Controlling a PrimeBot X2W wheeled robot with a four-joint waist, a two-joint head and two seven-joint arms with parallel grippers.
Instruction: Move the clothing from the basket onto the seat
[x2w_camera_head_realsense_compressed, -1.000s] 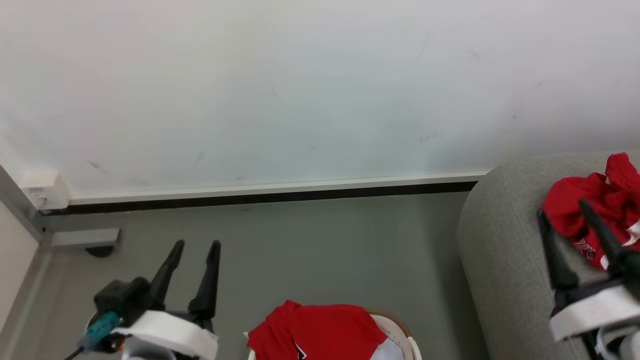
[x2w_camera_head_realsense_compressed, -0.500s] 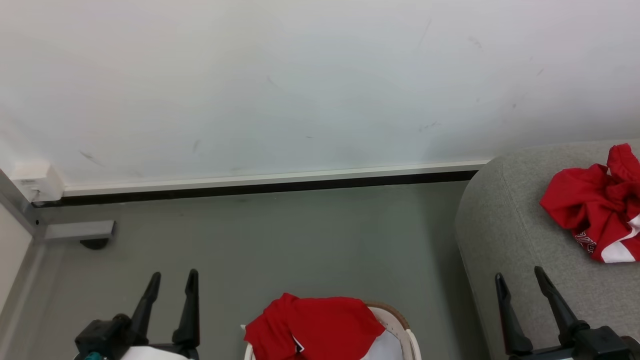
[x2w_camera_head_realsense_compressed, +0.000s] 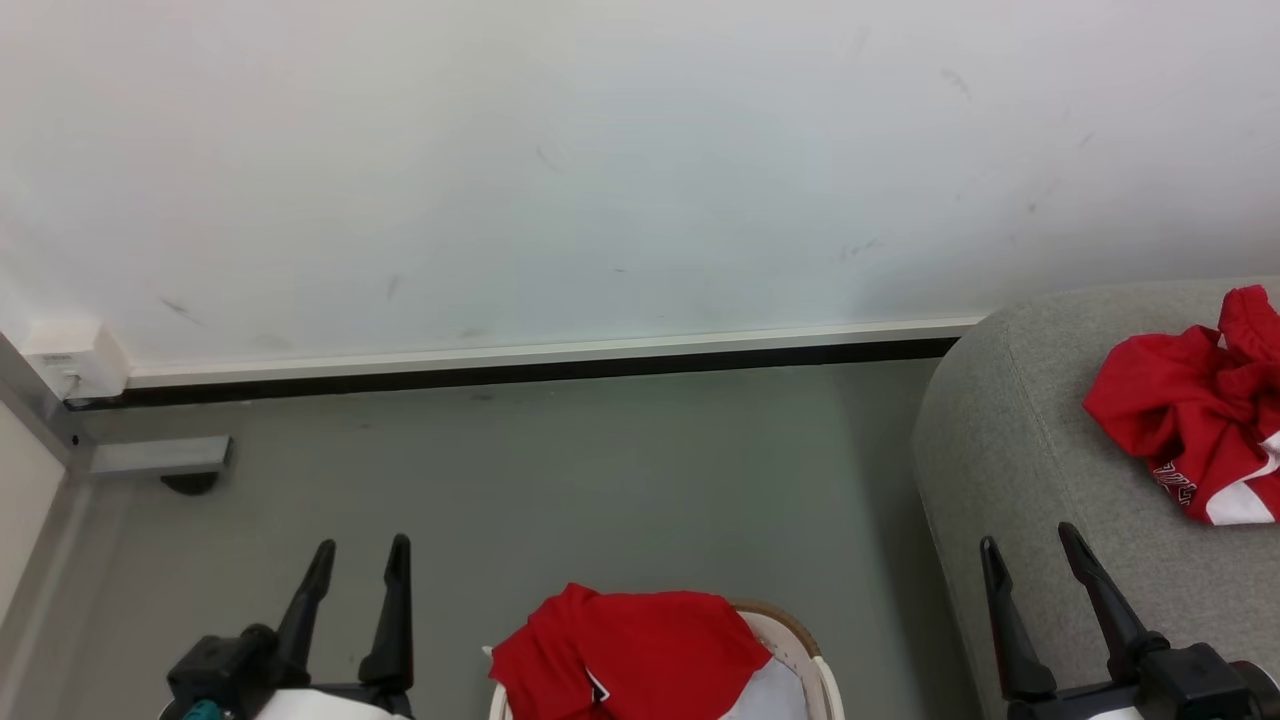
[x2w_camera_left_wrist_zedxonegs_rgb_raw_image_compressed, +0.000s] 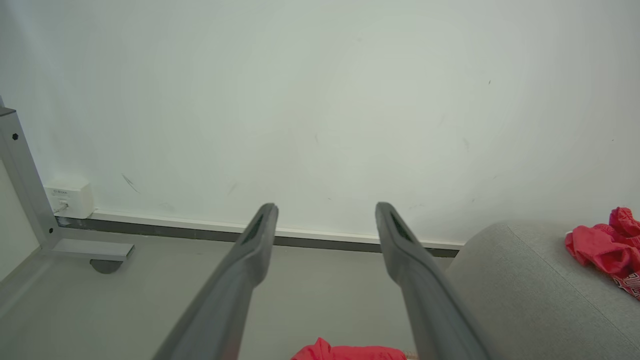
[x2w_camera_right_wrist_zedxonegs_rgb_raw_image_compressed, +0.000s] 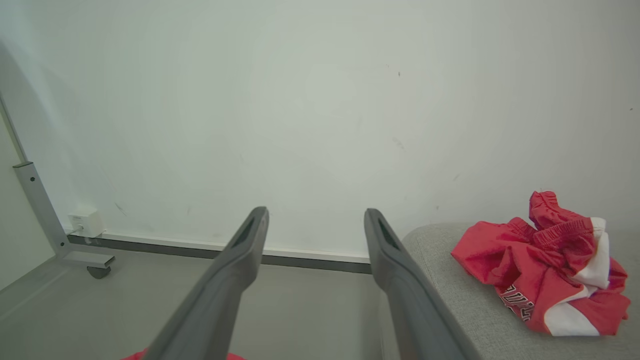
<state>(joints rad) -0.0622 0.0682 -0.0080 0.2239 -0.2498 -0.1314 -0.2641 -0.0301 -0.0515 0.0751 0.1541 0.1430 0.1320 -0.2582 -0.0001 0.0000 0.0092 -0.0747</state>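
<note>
Red garment in the basket (x2w_camera_head_realsense_compressed: 630, 650): lies heaped at the bottom middle of the head view, on top of the load, its red bulk spread wider side to side than front to back. One fold hangs toward the basket's left side. A white patch shows at its lower right; whether trim or lining, cannot tell.

Basket (x2w_camera_head_realsense_compressed: 790, 625): brown rim and cream wall visible on the right side only, the rest cut off by the frame. It stands on the grey floor (x2w_camera_head_realsense_compressed: 620, 480), just left of the seat.

Seat (x2w_camera_head_realsense_compressed: 1010, 470): rounded grey corner at the right. A second red garment (x2w_camera_head_realsense_compressed: 1180, 420) rests on it, crumpled, white panel and lettering facing up, well clear of the edge.

Left gripper (x2w_camera_head_realsense_compressed: 362, 545): fingers spread, nothing between them, pointing toward the wall (x2w_camera_head_realsense_compressed: 600, 180). It hangs over the floor left of the basket.

Right gripper (x2w_camera_head_realsense_compressed: 1028, 535): fingers likewise parted and empty, over the seat's near corner, short of the garment there.

Judgement: one piece delivered, at least one remaining. The remaining garment lies between the two grippers, below and behind both sets of fingertips. The left looks nearer. Either arm must draw back and tip down to reach it, closing across the short front-to-back fold.
</note>
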